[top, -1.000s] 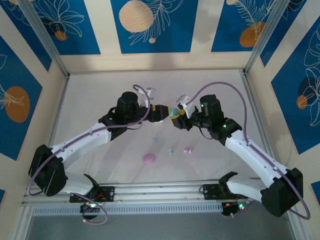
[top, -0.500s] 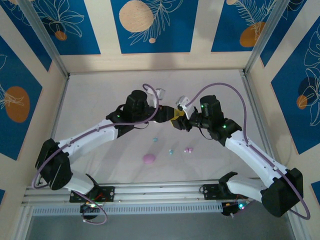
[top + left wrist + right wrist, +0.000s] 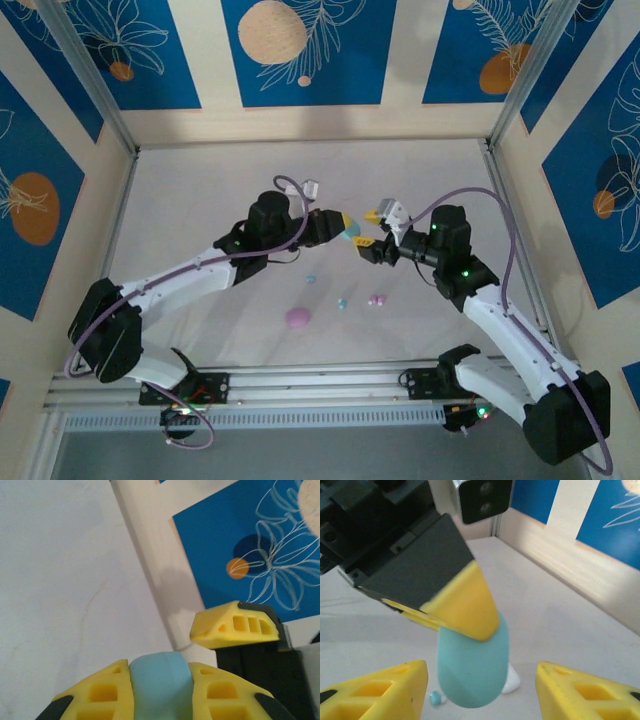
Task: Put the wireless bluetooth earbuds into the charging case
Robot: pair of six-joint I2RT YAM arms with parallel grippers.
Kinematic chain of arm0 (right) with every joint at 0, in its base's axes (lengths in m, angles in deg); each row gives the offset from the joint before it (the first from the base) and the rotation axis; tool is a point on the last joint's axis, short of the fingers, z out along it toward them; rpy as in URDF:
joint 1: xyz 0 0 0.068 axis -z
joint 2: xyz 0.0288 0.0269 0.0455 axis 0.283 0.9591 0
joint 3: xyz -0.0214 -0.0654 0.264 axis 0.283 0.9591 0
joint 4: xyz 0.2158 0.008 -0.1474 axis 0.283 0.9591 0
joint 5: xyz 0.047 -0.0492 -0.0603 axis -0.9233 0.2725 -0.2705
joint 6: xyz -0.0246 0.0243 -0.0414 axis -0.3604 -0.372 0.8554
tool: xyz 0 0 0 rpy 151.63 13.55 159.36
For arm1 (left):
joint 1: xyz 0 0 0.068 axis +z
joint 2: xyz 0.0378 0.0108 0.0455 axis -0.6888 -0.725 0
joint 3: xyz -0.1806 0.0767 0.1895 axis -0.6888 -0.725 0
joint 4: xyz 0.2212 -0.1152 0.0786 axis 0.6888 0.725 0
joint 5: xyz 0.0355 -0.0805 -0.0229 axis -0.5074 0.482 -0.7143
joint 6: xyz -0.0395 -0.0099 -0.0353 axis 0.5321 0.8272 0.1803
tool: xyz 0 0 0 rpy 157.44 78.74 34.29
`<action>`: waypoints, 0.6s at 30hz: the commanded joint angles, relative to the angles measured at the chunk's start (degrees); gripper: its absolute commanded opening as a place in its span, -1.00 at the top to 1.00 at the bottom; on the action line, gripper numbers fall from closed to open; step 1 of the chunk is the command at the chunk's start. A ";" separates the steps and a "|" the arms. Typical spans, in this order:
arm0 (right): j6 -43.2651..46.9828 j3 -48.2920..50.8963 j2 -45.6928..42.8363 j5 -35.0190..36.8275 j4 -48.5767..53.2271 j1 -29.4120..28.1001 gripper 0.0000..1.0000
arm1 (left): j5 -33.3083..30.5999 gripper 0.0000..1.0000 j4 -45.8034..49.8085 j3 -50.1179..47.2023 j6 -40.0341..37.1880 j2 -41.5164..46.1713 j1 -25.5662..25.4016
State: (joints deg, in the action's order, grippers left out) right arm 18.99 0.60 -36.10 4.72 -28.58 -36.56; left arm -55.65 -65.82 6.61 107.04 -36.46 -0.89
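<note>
Teal plastic, smooth and egg-shaped: that's the charging case [image 3: 472, 672], and it has changed hands since a second ago. Back then your right gripper [image 3: 368, 230] was pinching it over the middle of the desk [image 3: 200, 190] while your left gripper [image 3: 345, 221] sat half closed beside it. Now your left one is clamped tight on the case. Your right one has sprung apart and pulled back toward the desk's right edge, with its elbow swung out that way too, so there's daylight between its yellow fingers [image 3: 375, 690] and the case. The case hangs in the air above mid-desk, gripped by its upper end between chunky yellow fingertips. Those tips are wedge-shaped, with hollow square cells moulded in, and sit on matte black blocks. The earbuds haven't budged. Two tiny teal beads [image 3: 310, 278] [image 3: 342, 302] and two pink ones side by side lie loose on the matte off-white desk cover, between the middle and the near edge. A rounded pink case [image 3: 298, 317] sits just nearer that edge than they do. From your right wrist view you can also catch one teal bud on the cover below the hanging case. A white rounded bit [image 3: 511, 682] peeks out from behind the case's lower end; I can't tell what it is.
</note>
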 commanded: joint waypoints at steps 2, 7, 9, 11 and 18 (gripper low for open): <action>0.18 0.67 1.64 -10.74 -8.87 2.63 -0.20 | 0.00 0.95 -12.37 -2.11 11.54 1.28 -0.13; -0.61 -0.43 3.58 -14.97 -10.44 2.95 -0.21 | 0.09 0.95 -14.61 -2.47 13.84 1.00 -0.13; -0.42 -0.48 4.07 -14.60 -10.18 2.81 -0.21 | -0.32 0.95 -14.67 -2.60 14.21 1.38 -0.11; -0.46 0.43 4.10 -11.78 -11.44 2.96 -0.21 | -0.41 0.95 -14.75 -2.57 14.11 1.66 -0.07; -2.31 0.79 5.10 -10.92 -14.00 3.36 -0.20 | 0.45 0.94 -15.20 -2.57 14.27 1.84 -0.07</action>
State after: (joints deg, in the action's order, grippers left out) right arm 17.87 0.77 -31.90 -6.14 -40.17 -33.54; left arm -55.63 -77.25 4.45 120.60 -36.24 -0.89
